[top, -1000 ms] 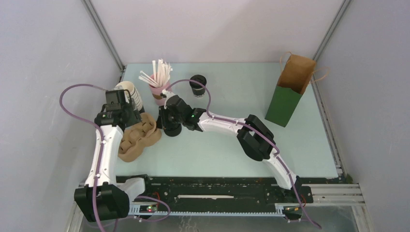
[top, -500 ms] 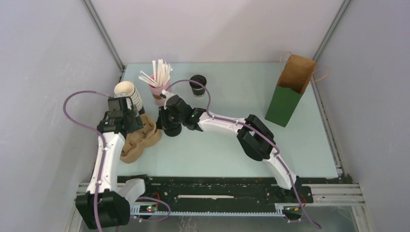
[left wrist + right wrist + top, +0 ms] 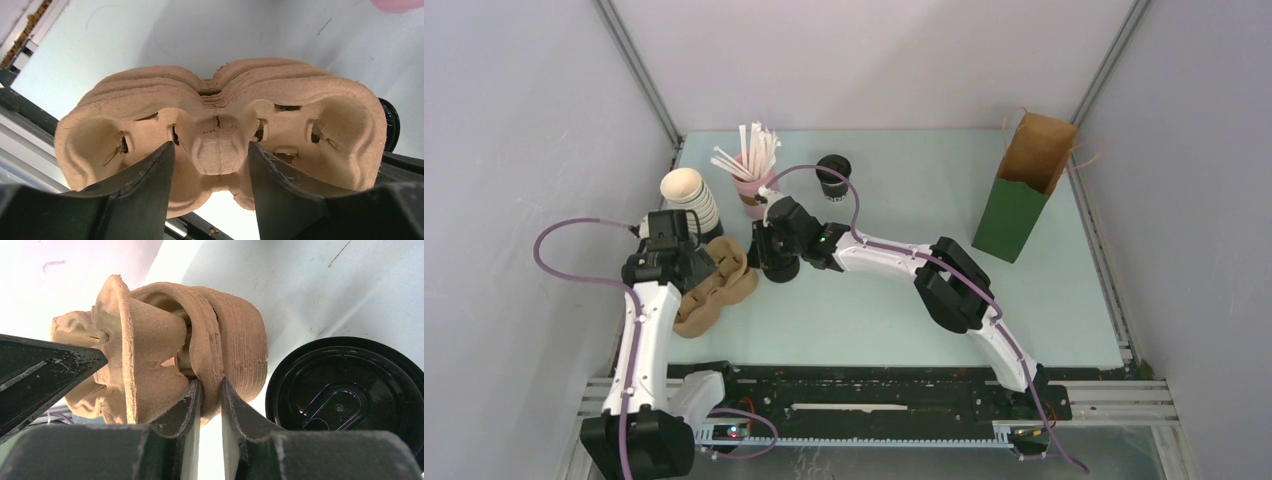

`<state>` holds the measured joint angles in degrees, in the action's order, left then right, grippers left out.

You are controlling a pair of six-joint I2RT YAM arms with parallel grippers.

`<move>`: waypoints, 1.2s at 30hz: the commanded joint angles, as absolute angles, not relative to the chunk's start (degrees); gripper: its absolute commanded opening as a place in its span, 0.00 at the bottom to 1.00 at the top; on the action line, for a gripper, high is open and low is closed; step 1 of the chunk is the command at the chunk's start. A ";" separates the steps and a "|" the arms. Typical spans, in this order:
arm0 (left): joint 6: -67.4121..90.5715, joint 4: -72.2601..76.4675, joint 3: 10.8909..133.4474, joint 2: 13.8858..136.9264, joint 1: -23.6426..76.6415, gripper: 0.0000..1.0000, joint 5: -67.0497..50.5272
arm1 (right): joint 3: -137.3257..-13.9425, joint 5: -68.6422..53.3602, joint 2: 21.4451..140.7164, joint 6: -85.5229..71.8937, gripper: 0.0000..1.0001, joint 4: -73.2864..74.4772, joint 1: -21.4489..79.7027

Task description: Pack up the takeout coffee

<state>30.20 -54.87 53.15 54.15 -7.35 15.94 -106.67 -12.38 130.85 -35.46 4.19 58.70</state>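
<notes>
Coffee (image 3: 833,172) upright at the back of the table (image 3: 904,300), just right of a pink cup of stirrers (image 3: 750,185), well apart from both grippers and from the bag (image 3: 1024,190) standing open at far right. Lidless cups (image 3: 690,197) stacked at back left. In front of them, a pile of pulp carriers (image 3: 235,340) with both grippers on it. Left gripper (image 3: 209,150) over the top carrier (image 3: 150,105), fingers set wide either side of its centre post. Right gripper (image 3: 210,390) nearly closed, pinching the rim of the lower carriers between its fingers. Black lids (image 3: 345,395) just beside the pile, close to the right gripper
</notes>
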 commanded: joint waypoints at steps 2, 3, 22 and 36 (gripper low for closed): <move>36.87 -53.77 52.54 53.83 -7.12 0.60 18.42 | -110.02 -13.45 129.80 -35.27 0.00 3.72 59.60; 36.80 -53.70 52.83 53.90 -7.12 0.60 18.87 | -110.14 -13.45 129.75 -35.25 0.00 3.82 59.67; 37.16 -53.39 50.26 54.95 -7.12 0.42 16.17 | -110.84 -12.95 130.63 -35.23 0.00 5.03 59.77; 36.16 -56.33 54.77 50.25 -7.16 0.29 15.47 | -111.75 -9.80 131.89 -35.39 0.00 7.81 59.89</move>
<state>36.07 -54.92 51.55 52.14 -7.25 16.16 -109.34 -11.22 131.02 -35.29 6.61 59.18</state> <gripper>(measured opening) 0.459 0.249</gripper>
